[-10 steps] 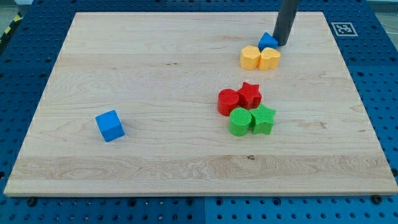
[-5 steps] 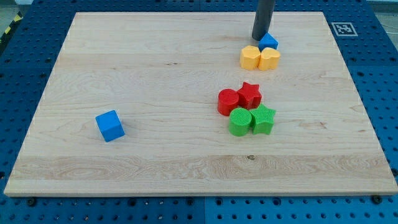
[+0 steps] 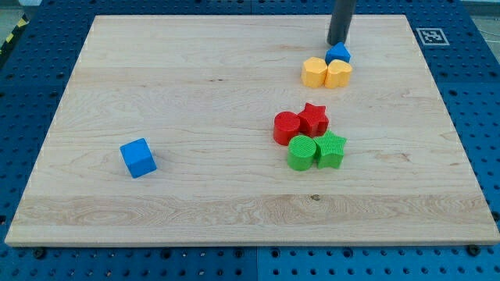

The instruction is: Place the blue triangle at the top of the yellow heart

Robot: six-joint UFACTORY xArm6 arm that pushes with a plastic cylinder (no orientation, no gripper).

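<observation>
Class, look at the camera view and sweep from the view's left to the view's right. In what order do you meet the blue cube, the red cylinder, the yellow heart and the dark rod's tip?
blue cube → red cylinder → my tip, with the yellow heart just below it in the view, too closely aligned to rank.

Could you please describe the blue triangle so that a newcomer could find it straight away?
Look near the wooden board's top edge, right of centre, where my tip comes down. Just below it sit two yellow blocks; the blue triangle touches their upper side, the only blue piece there.
</observation>
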